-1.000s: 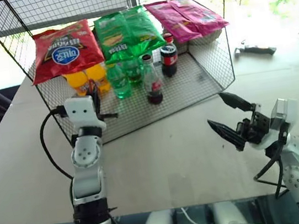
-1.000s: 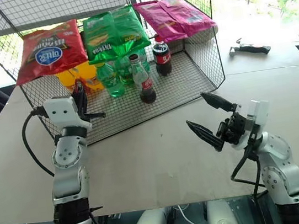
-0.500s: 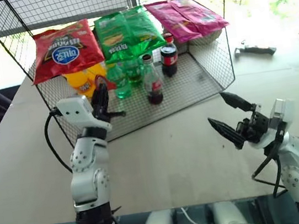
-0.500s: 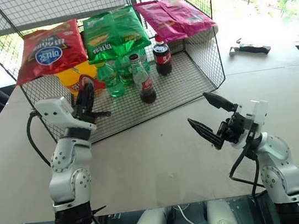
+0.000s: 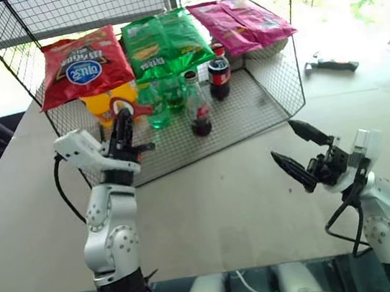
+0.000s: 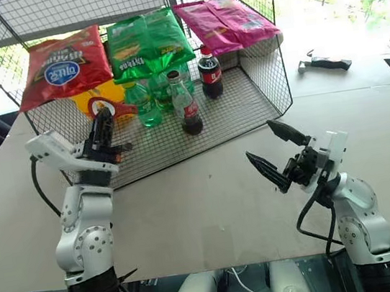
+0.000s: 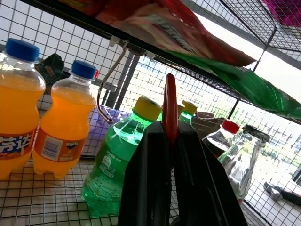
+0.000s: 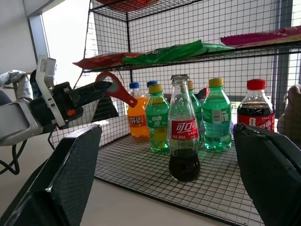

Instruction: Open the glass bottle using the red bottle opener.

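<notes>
Fanta label on two orange bottles (image 7: 51, 127). Glass bottle (image 8: 183, 129): red label, white characters. Left gripper (image 5: 121, 124) clamps opener (image 6: 118, 109); right gripper (image 5: 299, 150) spread wide.

Head stereo pair looked forward and down over the table (image 5: 211, 209) toward the wire rack (image 5: 275, 98) | left wrist camera sat close inside the rack, facing the bottles — perhaps tilted upward | right wrist camera faced the rack from farther back | all views shared the glass bottle (image 8: 183, 132).
</notes>
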### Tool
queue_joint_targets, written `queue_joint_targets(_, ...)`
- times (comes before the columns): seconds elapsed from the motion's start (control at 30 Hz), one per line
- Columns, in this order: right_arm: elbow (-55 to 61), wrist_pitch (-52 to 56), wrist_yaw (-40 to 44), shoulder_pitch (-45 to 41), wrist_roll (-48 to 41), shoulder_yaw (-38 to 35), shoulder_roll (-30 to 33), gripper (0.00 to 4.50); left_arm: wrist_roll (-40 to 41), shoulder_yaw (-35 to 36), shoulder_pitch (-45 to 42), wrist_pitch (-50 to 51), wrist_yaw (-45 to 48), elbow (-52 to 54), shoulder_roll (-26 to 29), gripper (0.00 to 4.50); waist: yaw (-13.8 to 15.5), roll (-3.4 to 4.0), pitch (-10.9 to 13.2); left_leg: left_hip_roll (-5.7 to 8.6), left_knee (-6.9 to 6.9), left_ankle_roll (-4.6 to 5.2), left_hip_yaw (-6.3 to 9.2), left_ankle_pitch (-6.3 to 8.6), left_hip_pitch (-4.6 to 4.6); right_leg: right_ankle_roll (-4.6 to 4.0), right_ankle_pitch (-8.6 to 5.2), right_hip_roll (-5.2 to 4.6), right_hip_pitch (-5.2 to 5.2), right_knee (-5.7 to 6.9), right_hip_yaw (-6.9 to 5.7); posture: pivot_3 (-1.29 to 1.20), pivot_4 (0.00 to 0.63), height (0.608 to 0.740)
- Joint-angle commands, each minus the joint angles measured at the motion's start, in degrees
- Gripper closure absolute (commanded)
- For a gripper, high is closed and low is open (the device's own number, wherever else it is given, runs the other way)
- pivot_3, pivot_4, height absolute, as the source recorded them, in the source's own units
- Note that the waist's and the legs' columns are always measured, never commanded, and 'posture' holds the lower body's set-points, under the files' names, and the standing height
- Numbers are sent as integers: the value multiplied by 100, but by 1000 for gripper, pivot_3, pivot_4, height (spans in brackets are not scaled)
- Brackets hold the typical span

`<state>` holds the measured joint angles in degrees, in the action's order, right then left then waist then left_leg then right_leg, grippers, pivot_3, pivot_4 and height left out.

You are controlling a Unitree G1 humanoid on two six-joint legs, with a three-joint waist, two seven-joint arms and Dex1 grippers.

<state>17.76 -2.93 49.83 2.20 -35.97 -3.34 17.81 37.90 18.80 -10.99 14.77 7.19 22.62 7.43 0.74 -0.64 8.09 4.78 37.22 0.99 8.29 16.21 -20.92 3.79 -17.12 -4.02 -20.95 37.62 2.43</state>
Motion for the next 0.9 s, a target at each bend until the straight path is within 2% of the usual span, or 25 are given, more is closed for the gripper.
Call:
queue_joint_targets(0.03, 75, -150, -9, -18, 15, -101, -16, 0, 180, 153, -194, 14, -104, 132, 96, 4403, 3, 0, 0, 0, 0, 0, 0, 0, 0, 0, 0, 0, 0, 0, 1, 0, 150, 740)
queue_joint_targets(0.2, 29, -73, -199, -72, 130, -122, -15, 0, 324, -169, -99, 272, 284, 282, 302, 4403, 3, -1, 0, 1, 0, 0, -1, 0, -1, 0, 0, 0, 0, -1, 0, 0, 150, 740)
queue_joint_targets(0.37, 0, 59, -357, -124, 245, -111, 61, 0, 816, -550, 239, 718, 877, 490, 479, 4403, -6, 0, 0, 1, -1, 0, -2, 0, 0, 0, 0, 0, -1, -1, 3, 0, 150, 740)
queue_joint_targets(0.6, 493, 1586, -1265, -544, 166, 22, 434, 0, 2064, -625, 524, 1558, 1449, 551, 763, 4403, -11, 1, 1, 0, -1, 0, -2, 0, 1, -2, -1, 0, -2, 2, 3, 0, 150, 740)
queue_joint_targets(0.67, 730, 2323, -1344, -717, 57, 189, 717, 0, 2726, -648, 466, 1996, 1682, 447, 891, 4403, -5, 1, 1, 0, -2, 0, -2, 0, -1, -2, -1, 0, -4, 1, 4, 0, 150, 740)
queue_joint_targets(0.8, 1018, 3772, -1421, -1261, -603, 384, 1135, 0, 3860, -620, 177, 2785, 2111, 1, 1187, 4403, -5, 0, 2, 0, -1, 0, 0, 0, -10, -2, -1, -1, -11, -1, 2, 0, 150, 740)
queue_joint_targets(0.9, 922, 4772, -1340, -1833, -1140, 415, 1461, 0, 4062, -692, -6, 3188, 2506, -309, 1481, 4403, -14, 0, 3, 0, -1, 1, -1, 0, -12, -2, -1, -1, -14, 2, 4, 0, 150, 740)
